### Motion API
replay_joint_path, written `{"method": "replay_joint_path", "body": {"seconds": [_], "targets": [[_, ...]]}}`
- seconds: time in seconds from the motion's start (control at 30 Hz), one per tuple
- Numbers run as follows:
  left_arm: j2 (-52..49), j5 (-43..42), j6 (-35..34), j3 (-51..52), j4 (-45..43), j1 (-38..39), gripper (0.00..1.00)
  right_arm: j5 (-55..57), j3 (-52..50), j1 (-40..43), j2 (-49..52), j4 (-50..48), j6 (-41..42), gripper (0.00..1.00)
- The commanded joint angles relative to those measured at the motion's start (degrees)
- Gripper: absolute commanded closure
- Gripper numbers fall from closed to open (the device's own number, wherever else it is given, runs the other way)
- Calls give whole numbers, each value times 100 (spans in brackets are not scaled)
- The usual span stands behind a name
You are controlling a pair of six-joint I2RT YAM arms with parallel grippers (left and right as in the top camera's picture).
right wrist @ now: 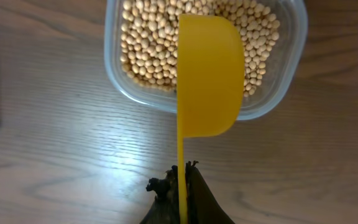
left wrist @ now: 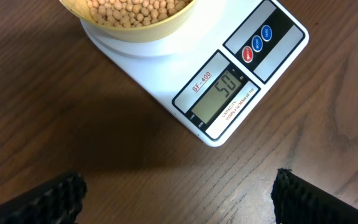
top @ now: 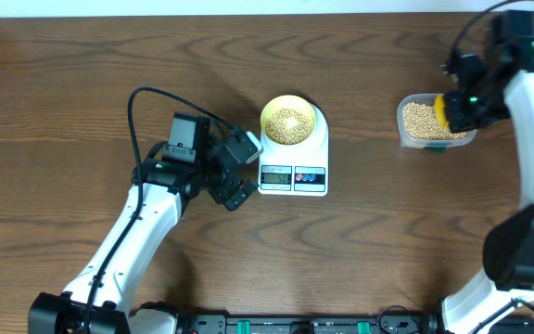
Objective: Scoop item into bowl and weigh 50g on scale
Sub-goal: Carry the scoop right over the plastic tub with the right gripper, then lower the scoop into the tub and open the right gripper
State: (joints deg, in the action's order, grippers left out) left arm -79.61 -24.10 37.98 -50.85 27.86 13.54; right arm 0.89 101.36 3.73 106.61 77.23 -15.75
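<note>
- The weighing looks to be at its end: the scale [top: 292,176] stands mid-table with the bowl [top: 272,107] on its platform, and the display [left wrist: 221,92] reads what appears to be 50 in the left wrist view.
- The beans [top: 291,123] lie heaped in the bowl; more of them fill the clear container [right wrist: 112,74], well apart at the right of the table.
- The right gripper [right wrist: 180,180] is clamped on the handle of the yellow scoop [right wrist: 209,74], which hangs over the container.
- The scoop's long axis runs straight out from the jaws, handle to cup. It is rolled onto its edge, mouth sideways, so it likely carries nothing.
- The left gripper [top: 246,171] is spread wide and empty, just beside the scale's left side.
- The scale's long axis runs from platform at the far end to display at the near end, facing the robot.
- By this reading no more scooping is called for. The next move is probably to put the scoop down without jogging the scale.
</note>
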Motion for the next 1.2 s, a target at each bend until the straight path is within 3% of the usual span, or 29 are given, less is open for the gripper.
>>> {"method": "replay_joint_path", "body": {"seconds": [0.0, 0.13, 0.33, 0.53, 0.77, 1.17], "targets": [[74, -74, 79, -4, 0, -28, 3, 1185, -46, -317, 129, -4, 396, 99], [74, -74, 79, -4, 0, -28, 2, 1735, -46, -538, 149, -59, 695, 99], [74, -74, 79, -4, 0, -28, 2, 1633, -46, -586, 151, -125, 1246, 99], [74, -74, 79, -4, 0, -28, 2, -31, -46, -317, 151, -291, 1784, 99], [74, -74, 79, -4, 0, -28, 2, -2262, -74, 538, 153, -356, 1808, 99], [74, -74, 79, -4, 0, -28, 3, -2881, -761, 1572, 153, -999, 1805, 99]]}}
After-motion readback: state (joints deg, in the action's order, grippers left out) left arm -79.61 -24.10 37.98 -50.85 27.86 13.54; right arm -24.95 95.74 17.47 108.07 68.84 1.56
